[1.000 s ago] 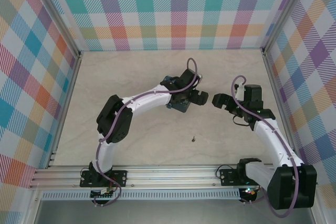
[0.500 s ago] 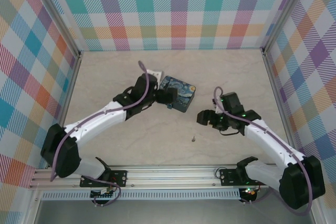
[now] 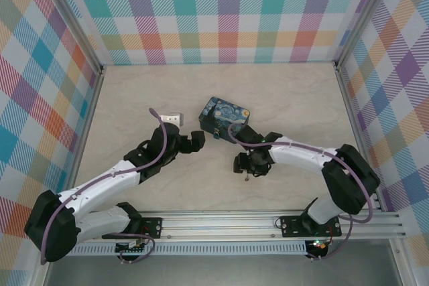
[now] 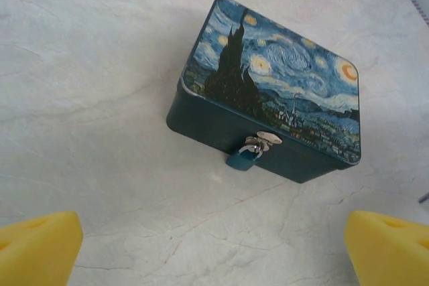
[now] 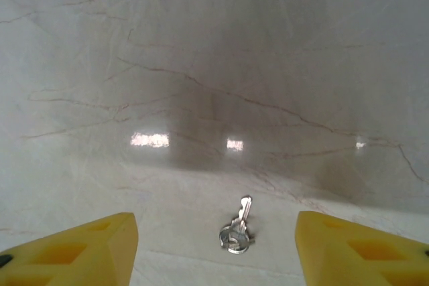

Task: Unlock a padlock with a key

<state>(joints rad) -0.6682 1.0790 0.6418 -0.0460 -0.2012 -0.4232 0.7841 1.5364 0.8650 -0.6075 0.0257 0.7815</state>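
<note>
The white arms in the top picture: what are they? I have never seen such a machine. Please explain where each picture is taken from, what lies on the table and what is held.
They are two robot arms, bolted at the near edge of a table. One picture comes from a fixed camera above; the other two from a camera on each wrist. On the table stands a painted tin box with a small blue padlock on its clasp. The left fingers, the yellow shapes in that arm's picture, face it, wide open. A tiny key lies between the right fingers, which do not touch it. Nothing is held.
</note>
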